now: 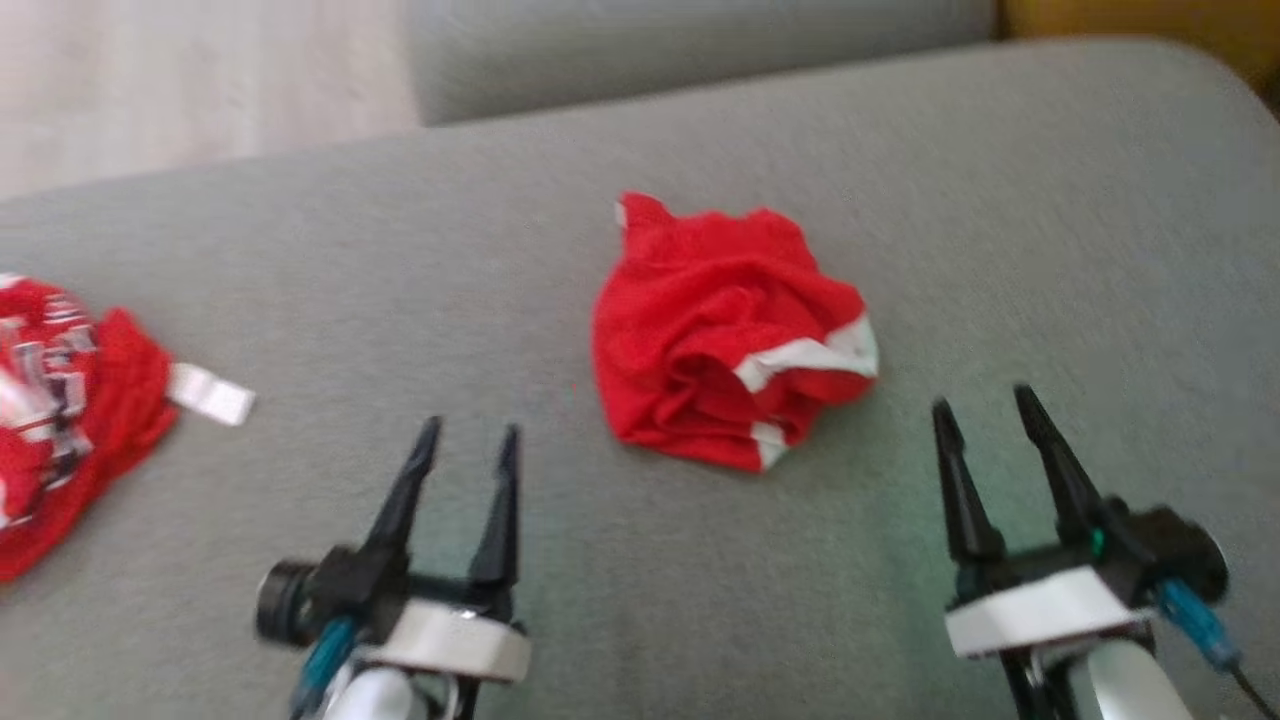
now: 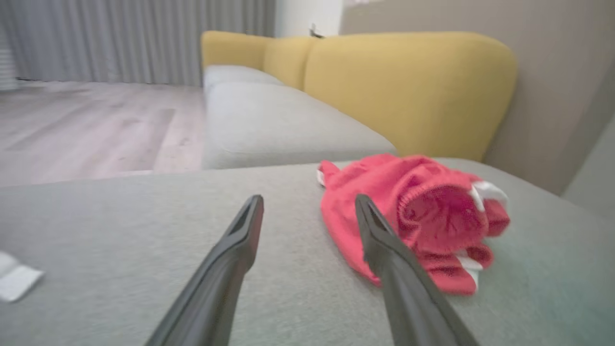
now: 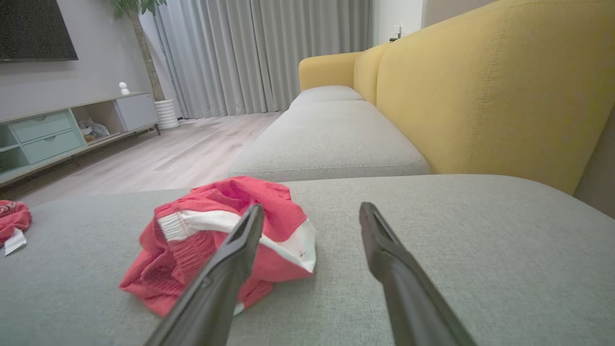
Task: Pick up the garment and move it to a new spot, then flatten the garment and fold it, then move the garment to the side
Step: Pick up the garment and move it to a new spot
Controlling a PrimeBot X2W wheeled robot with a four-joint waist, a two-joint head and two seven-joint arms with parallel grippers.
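The garment [image 1: 725, 330] is a red piece with white trim, crumpled in a heap in the middle of the grey sofa cushion [image 1: 400, 260]. My left gripper [image 1: 470, 440] is open, low and to the left of the heap, holding nothing. My right gripper [image 1: 985, 405] is open too, just right of the heap and clear of it. In the left wrist view the garment [image 2: 423, 211] lies ahead and right of my left gripper [image 2: 310, 204], partly behind one fingertip. In the right wrist view the garment [image 3: 202, 230] lies ahead and left of my right gripper [image 3: 312, 211].
A second red garment with white print and a white tag [image 1: 60, 400] lies at the cushion's left edge. The yellow sofa back [image 3: 480, 96] runs along the right. Another grey seat cushion [image 2: 274, 125] and wooden floor [image 3: 158, 158] lie beyond.
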